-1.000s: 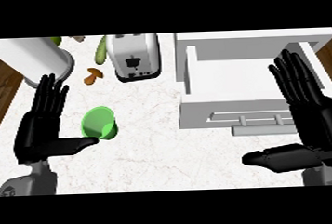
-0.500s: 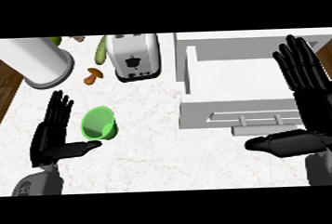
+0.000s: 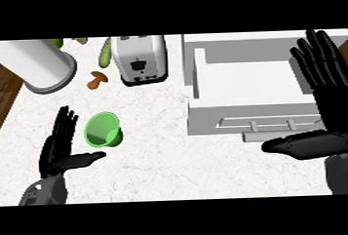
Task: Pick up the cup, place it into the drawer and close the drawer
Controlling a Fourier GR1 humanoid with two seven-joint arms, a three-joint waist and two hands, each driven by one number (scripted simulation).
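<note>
A green cup (image 3: 103, 130) stands upright on the marble counter (image 3: 157, 154), just right of the left hand (image 3: 63, 151), whose fingers are straight and spread with the thumb pointing toward the cup but holding nothing. The right hand (image 3: 327, 99) hangs flat and spread over the right edge of the open white drawer (image 3: 244, 83), also holding nothing. To do the pick well, I would judge the left hand should close round the cup's side wall, thumb opposite the fingers, and lift it clear of the drawer's near wall before moving right.
</note>
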